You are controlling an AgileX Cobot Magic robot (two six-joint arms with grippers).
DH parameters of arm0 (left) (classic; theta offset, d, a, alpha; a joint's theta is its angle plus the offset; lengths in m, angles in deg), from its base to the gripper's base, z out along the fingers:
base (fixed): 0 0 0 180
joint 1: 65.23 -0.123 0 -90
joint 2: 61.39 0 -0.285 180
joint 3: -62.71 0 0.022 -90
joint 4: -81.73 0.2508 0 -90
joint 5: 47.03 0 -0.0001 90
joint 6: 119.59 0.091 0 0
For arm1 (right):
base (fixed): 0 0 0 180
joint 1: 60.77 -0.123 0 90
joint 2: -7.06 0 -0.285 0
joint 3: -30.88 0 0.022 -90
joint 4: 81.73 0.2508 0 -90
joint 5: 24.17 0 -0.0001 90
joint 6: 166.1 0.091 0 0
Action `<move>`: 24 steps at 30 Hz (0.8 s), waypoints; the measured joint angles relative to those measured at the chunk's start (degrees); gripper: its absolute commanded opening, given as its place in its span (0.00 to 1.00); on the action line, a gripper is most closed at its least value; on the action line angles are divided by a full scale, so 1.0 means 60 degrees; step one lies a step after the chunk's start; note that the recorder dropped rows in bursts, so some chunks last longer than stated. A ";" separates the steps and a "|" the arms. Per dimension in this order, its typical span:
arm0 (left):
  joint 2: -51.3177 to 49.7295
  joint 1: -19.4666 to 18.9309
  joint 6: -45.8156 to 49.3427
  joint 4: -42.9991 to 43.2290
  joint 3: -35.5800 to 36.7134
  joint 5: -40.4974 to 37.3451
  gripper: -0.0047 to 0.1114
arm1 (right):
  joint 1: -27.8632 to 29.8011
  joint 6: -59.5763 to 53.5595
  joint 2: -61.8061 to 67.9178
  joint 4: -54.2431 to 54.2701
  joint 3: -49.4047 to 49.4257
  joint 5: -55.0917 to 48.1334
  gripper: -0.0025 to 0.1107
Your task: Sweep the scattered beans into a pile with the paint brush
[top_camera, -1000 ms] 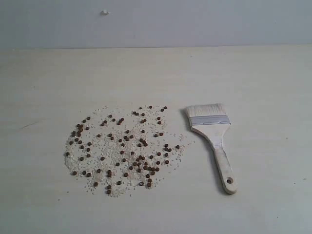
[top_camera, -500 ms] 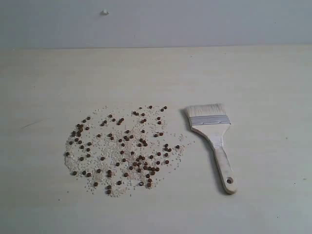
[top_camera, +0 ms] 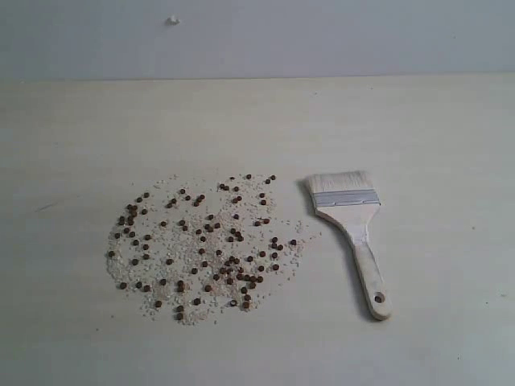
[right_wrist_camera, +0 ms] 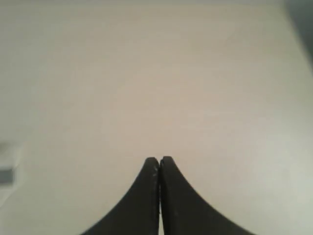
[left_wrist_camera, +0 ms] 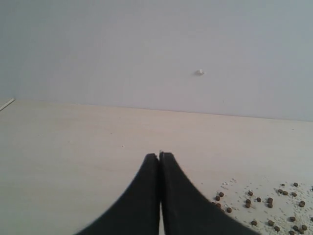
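Observation:
The beans [top_camera: 201,245] lie scattered in a wide round patch left of centre on the table, dark reddish-brown dots mixed with whitish grains; no compact pile shows. To their right the paint brush [top_camera: 352,229] lies flat, whitish bristles toward the far wall, its pale wooden handle with the hole toward the front. Neither arm appears in the exterior view. My left gripper [left_wrist_camera: 159,155] is shut and empty above bare table, with a few beans [left_wrist_camera: 259,203] beside it. My right gripper [right_wrist_camera: 159,159] is shut and empty; a blurred bit of the brush ferrule [right_wrist_camera: 6,174] shows at the frame's edge.
The pale wooden table [top_camera: 418,121] meets a grey wall [top_camera: 322,36] at the back. A small white knob [top_camera: 172,20] sticks out of the wall, seen also as a knob [left_wrist_camera: 198,72] in the left wrist view.

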 measured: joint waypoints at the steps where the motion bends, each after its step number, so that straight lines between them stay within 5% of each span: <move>1: 0.0000 0.0000 0.0000 0.0000 0.0000 0.0000 0.04 | 0.0000 -0.0759 0.0322 0.0918 -0.0173 -0.0757 0.02; 9: 0.0000 0.0000 0.0000 0.0000 0.0000 0.0000 0.04 | -0.0297 -0.3400 0.1546 0.6257 -0.0397 -0.3291 0.02; 19: 0.0000 0.0000 0.0000 0.0000 0.0000 0.0000 0.04 | -0.4694 0.1164 0.2172 0.1991 0.0382 -0.2558 0.02; 24: 0.0000 0.0021 0.0000 0.0000 0.0000 0.0000 0.04 | -0.5555 0.2373 0.2688 0.1741 0.1085 -0.0657 0.19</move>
